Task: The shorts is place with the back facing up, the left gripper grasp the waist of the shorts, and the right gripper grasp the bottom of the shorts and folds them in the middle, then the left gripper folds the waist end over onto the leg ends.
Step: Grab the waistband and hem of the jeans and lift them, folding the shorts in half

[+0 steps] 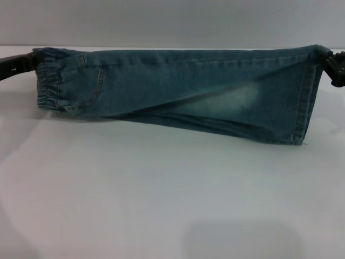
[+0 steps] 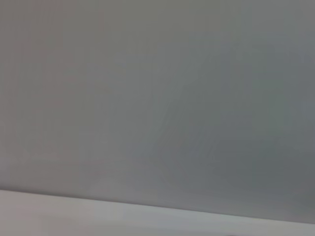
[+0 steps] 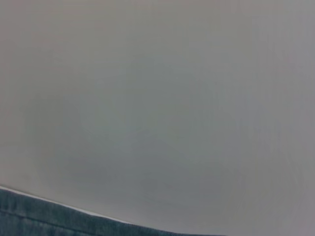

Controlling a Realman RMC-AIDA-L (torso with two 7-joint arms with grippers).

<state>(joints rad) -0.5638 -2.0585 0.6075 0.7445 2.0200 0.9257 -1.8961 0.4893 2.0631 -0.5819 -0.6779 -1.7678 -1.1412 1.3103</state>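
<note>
1. In the head view, the shorts (image 1: 178, 94) hang as a long, faded blue-green denim band stretched sideways across the upper half of the scene, held up above the white tabletop (image 1: 161, 194).

2. The shorts are folded lengthwise, so one layer lies over the other. A diagonal fold edge runs from the lower left up toward the right, with a pale worn patch beside it.

3. The waist of the shorts (image 1: 46, 81) is at the left end: a gathered, puckered elastic band. A stitched pocket curve sits just beside it.

4. The bottom of the shorts (image 1: 304, 102) is at the right end: a straight stitched hem running down from the top corner, with a small loose thread at its lower tip.

5. The left pincer (image 1: 21, 63) is a black shape at the left edge, touching the top corner of the waistband. It is clamped on the waist, bearing the cloth's weight.

6. The right pincer (image 1: 334, 67) is a black claw at the right edge, clamped on the top corner of the hem.

7. The lower edge of the shorts sags toward the tabletop. I cannot tell whether it touches.

8. The left wrist view shows only a plain grey surface and a pale strip.

9. The right wrist view shows a plain pale surface with a strip of denim (image 3: 44, 216) along one edge.
</note>
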